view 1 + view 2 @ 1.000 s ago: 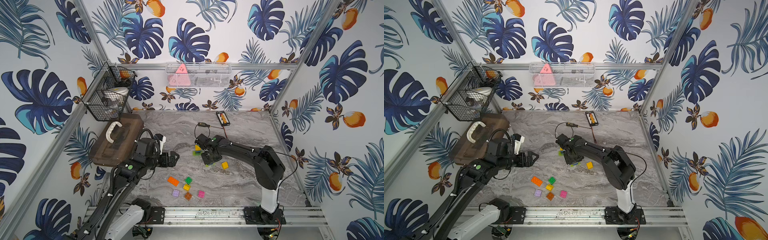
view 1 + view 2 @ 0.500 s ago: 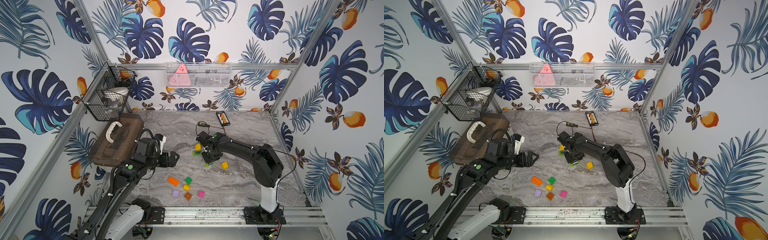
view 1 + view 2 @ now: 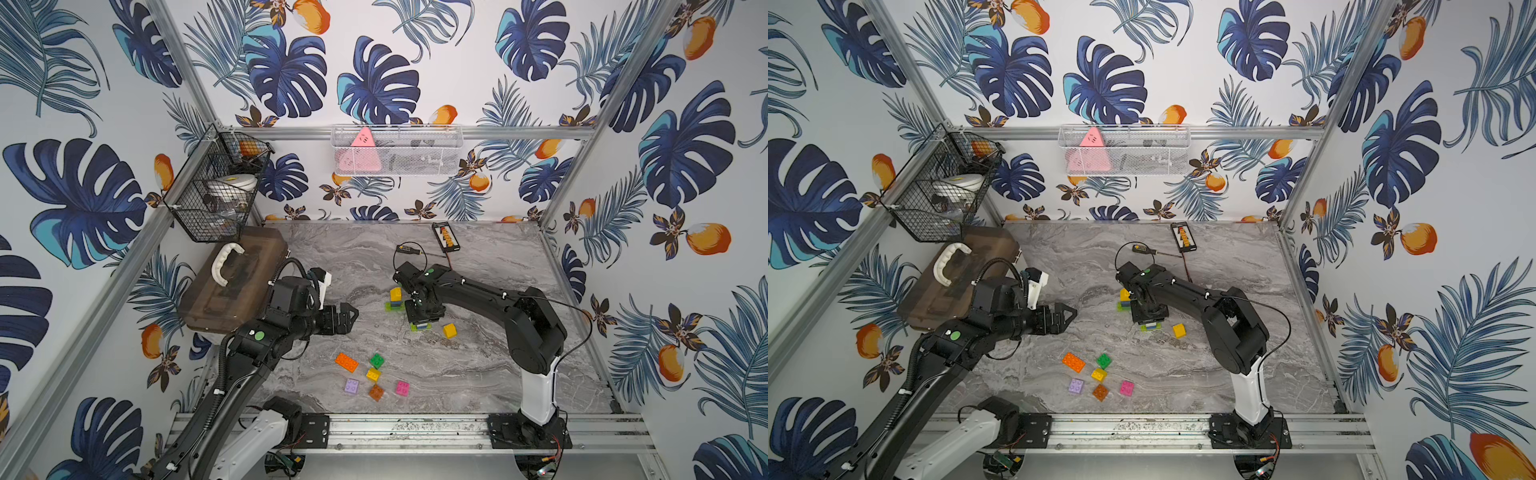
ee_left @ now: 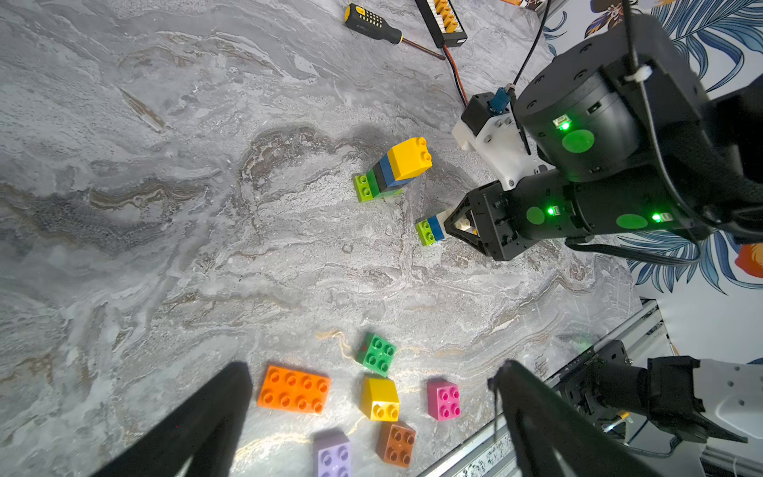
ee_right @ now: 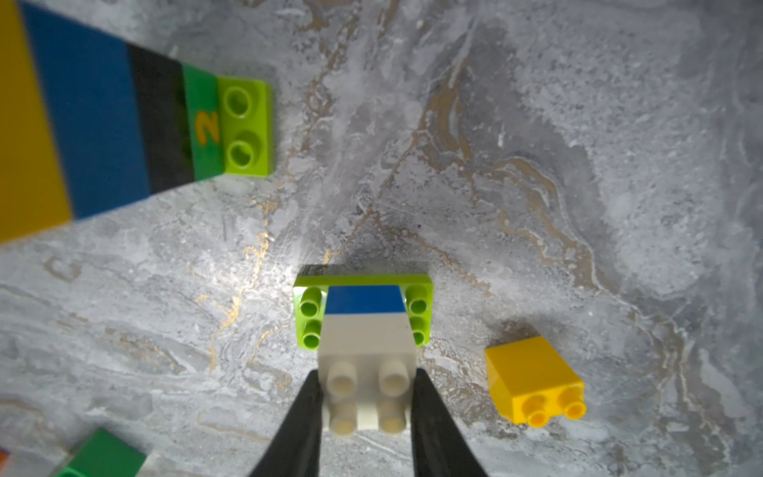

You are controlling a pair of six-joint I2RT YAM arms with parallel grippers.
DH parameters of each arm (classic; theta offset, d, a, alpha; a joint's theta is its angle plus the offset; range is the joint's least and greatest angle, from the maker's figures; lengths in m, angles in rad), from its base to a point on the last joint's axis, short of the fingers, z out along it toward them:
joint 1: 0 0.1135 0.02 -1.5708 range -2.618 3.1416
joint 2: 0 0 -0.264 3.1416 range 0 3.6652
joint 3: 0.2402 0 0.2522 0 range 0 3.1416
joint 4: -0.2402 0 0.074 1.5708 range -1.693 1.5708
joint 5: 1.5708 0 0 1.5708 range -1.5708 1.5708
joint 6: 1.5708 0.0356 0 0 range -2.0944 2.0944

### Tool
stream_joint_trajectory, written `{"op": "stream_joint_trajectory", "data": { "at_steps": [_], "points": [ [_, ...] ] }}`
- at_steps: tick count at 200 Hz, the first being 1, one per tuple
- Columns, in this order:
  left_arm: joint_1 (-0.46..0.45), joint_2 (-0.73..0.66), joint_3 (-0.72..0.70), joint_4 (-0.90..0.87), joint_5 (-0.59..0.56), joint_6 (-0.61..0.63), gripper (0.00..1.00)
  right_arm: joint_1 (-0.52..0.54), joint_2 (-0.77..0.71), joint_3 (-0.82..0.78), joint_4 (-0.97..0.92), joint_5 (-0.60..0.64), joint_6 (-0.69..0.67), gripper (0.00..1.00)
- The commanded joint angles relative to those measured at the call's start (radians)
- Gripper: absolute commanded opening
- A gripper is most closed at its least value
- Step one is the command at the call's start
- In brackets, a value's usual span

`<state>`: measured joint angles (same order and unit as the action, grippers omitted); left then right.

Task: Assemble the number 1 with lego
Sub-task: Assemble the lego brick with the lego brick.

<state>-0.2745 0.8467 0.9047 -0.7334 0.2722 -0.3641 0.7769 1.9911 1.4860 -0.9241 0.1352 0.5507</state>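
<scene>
Right wrist view has my right claw (image 5: 365,396) pinching the white brick (image 5: 365,342) by two opposite sides. That brick tops a short stack (image 4: 431,230), with a blue brick (image 5: 364,299) under it and a lime base (image 5: 307,314) at the bottom; I cannot tell whether the base touches the marble table (image 5: 578,124). A loose yellow brick (image 5: 532,376) stands upright just beside this stack. On its other side, near but apart, stands the tall stack (image 4: 396,169): yellow over blue, black and green on a lime plate. My left claw (image 3: 354,319) hangs spread wide, well apart from both stacks. Between it and the rail (image 3: 415,428) a cluster lies on the table: a long orange brick (image 4: 294,390), a green brick (image 4: 379,355), a small yellow brick (image 4: 380,398), a pink brick (image 4: 444,399), a purple brick (image 4: 332,454) and a brown brick (image 4: 395,444).
</scene>
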Motion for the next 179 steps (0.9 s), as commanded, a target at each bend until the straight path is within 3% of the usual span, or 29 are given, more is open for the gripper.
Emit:
{"op": "stream_joint_trajectory", "data": {
  "at_steps": [1, 67, 113, 179],
  "points": [
    [0.001, -0.007, 0.006, 0.005, 0.002, 0.006, 0.99, -0.005, 0.043, -0.041, -0.053, -0.018, 0.118, 0.15],
    [0.001, -0.028, 0.003, 0.005, 0.002, 0.004, 0.99, -0.005, 0.043, 0.006, -0.096, -0.005, 0.148, 0.35],
    [0.001, -0.026, 0.003, 0.006, 0.005, 0.004, 0.99, -0.005, -0.025, 0.038, -0.13, 0.018, 0.16, 0.64],
    [0.002, -0.02, 0.004, 0.006, 0.002, 0.006, 0.99, 0.001, -0.157, -0.002, -0.116, -0.003, 0.156, 0.69]
  ]
}}
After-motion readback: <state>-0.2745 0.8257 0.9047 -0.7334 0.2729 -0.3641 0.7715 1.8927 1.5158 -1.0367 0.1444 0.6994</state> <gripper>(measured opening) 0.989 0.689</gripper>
